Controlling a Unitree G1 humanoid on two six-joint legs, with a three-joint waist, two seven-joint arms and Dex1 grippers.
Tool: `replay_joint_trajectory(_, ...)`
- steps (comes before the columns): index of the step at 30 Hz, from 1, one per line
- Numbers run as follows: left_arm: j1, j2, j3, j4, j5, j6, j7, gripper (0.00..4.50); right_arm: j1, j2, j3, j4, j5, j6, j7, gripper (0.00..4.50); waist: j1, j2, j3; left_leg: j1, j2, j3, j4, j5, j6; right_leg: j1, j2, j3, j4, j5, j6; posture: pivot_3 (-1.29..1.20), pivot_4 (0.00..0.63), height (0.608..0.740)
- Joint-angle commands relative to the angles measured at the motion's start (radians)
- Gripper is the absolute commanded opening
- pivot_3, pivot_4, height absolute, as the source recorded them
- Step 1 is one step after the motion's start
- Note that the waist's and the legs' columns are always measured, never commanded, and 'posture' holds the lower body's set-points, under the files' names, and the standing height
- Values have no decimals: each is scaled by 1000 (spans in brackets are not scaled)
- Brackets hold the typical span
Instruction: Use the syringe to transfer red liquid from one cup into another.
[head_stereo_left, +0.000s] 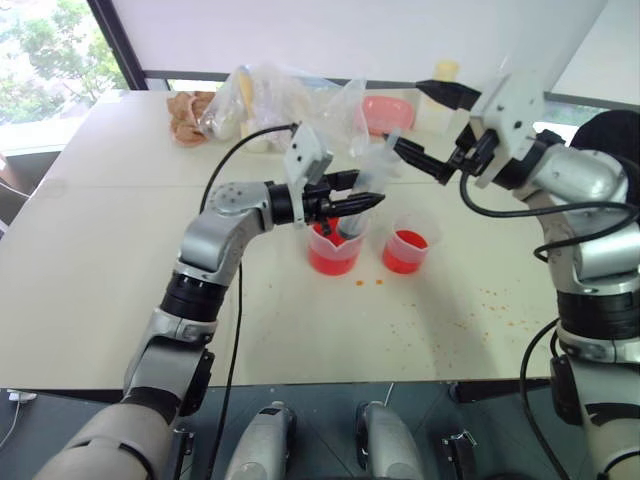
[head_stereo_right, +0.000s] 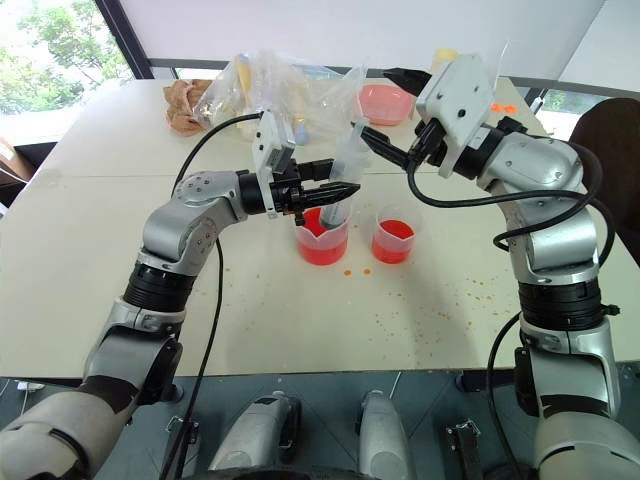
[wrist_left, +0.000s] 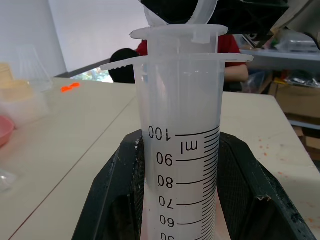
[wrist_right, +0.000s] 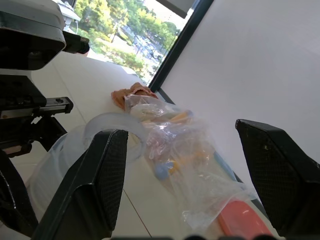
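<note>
The syringe (head_stereo_left: 372, 172) stands upright, a clear marked barrel with my left gripper (head_stereo_left: 355, 203) shut around its middle; in the left wrist view the black fingers (wrist_left: 112, 200) clamp the barrel (wrist_left: 182, 165). Its lower end dips into the larger spouted beaker (head_stereo_left: 335, 250), which holds red liquid (head_stereo_left: 333, 262); the tip is hidden. The smaller cup (head_stereo_left: 405, 250), also with red liquid in it, stands just right of the beaker. My right gripper (head_stereo_left: 425, 125) hovers open at the syringe's top, and the plunger's ring (wrist_right: 115, 135) lies beside one of its fingers (wrist_right: 95, 175).
Clear plastic bags (head_stereo_left: 270, 100) of items, a pink dish (head_stereo_left: 388, 112) and a brown lump (head_stereo_left: 190, 115) crowd the table's back. Red droplets (head_stereo_left: 490, 305) speckle the table on the right. A person in red (wrist_left: 235, 50) is beyond the table.
</note>
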Motion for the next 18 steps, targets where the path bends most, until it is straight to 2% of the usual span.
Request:
replay_joint_trajectory(1, -2, 2, 3, 21, 25, -36, 5, 1442, -13, 21, 9, -21, -11, -38, 9, 2170, 0, 0, 0, 0, 0, 0, 0, 0, 0, 0, 0, 0, 0, 0, 0, 0, 150, 740)
replay_joint_trajectory(4, 2, -1, -3, 43, 37, -49, 7, 1442, 3, 34, 20, -33, -9, -36, 19, 710, 0, 0, 0, 0, 0, 0, 0, 0, 0, 0, 0, 0, 0, 0, 0, 0, 150, 740)
replay_joint_trajectory(5, 4, -1, -6, 50, 43, -53, 7, 1442, 6, 35, 23, -35, -12, -37, 21, 74, 0, 0, 0, 0, 0, 0, 0, 0, 0, 0, 0, 0, 0, 0, 0, 0, 150, 740)
replay_joint_trajectory(18, 30, -9, -31, 92, 80, -93, -7, 1442, -52, 15, -26, 10, -24, -25, -3, 22, -1, 0, 0, 0, 0, 0, 0, 0, 0, 0, 0, 0, 0, 0, 0, 0, 150, 740)
